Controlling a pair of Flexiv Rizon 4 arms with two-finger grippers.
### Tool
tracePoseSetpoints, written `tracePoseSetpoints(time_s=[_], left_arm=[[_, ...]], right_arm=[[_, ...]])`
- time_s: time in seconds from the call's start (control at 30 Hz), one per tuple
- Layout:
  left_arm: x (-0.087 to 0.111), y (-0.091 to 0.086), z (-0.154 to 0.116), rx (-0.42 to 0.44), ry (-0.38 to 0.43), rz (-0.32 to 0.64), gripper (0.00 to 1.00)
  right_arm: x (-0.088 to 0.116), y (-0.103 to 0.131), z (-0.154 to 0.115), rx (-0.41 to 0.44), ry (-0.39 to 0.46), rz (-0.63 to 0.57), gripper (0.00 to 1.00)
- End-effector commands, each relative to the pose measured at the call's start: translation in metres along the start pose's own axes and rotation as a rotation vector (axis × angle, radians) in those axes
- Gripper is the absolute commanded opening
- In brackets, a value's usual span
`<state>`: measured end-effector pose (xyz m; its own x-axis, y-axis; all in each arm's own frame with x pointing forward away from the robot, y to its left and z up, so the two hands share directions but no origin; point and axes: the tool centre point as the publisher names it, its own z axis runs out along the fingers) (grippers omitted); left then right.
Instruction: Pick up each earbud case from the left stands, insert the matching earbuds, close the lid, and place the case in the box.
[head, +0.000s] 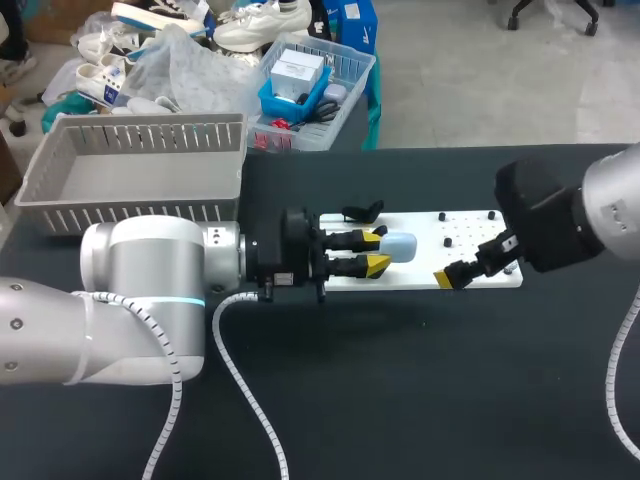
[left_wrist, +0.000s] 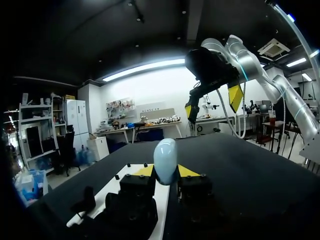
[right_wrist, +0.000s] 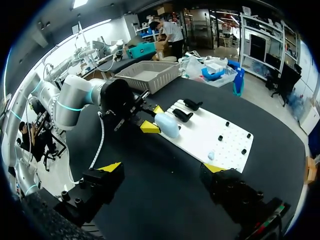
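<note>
Holding a pale blue earbud case (head: 400, 246) between its two yellow tips, the left gripper (head: 377, 251) is clenched on it from two sides, just above the left part of a white board (head: 420, 277) that lies on the black tabletop (head: 400, 380). The case sticks out ahead of the fingers, so only its back end is grasped. Its lid looks closed, but I cannot be sure.

Just behind the left gripper, two black stands (head: 362, 211) sit on the board. Further along the board are small black pegs (head: 447, 240) and one small pale piece (right_wrist: 211, 156), possibly an earbud. The right gripper (right_wrist: 162, 169) hangs over that far end with its fingers spread wide and nothing between them. At the far left edge of the tabletop stands the grey basket (head: 140, 212), well apart from the case.

I think the main risk is the grip itself. The case is round and smooth, so any push from the other arm on the lid or with an earbud may turn it or make it slip out. The right fingers are also close to the pegs and may knock them.
</note>
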<state>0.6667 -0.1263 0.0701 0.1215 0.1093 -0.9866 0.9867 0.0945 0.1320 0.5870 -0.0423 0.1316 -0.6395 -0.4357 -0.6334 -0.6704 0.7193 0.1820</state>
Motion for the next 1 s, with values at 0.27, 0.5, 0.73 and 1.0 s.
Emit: tracePoseSetpoints(time_s=[0.27,0.5,0.73,1.0], left_arm=[[0.001,0.000,0.001,-0.003,0.000,0.001,0.00],[0.001,0.000,0.001,-0.003,0.000,0.001,0.00],[0.001,0.000,0.001,-0.003,0.000,0.001,0.00],[0.001,0.000,0.001,-0.003,0.000,0.001,0.00]], right_arm=[[-0.010,-0.004,0.035,0.055,0.028,0.025,1.00],[-0.018,-0.018,0.045,0.059,0.030,0.063,1.00],[-0.020,-0.027,0.054,0.078,0.043,0.071,1.00],[-0.024,-0.031,0.061,0.083,0.050,0.072,1.00]])
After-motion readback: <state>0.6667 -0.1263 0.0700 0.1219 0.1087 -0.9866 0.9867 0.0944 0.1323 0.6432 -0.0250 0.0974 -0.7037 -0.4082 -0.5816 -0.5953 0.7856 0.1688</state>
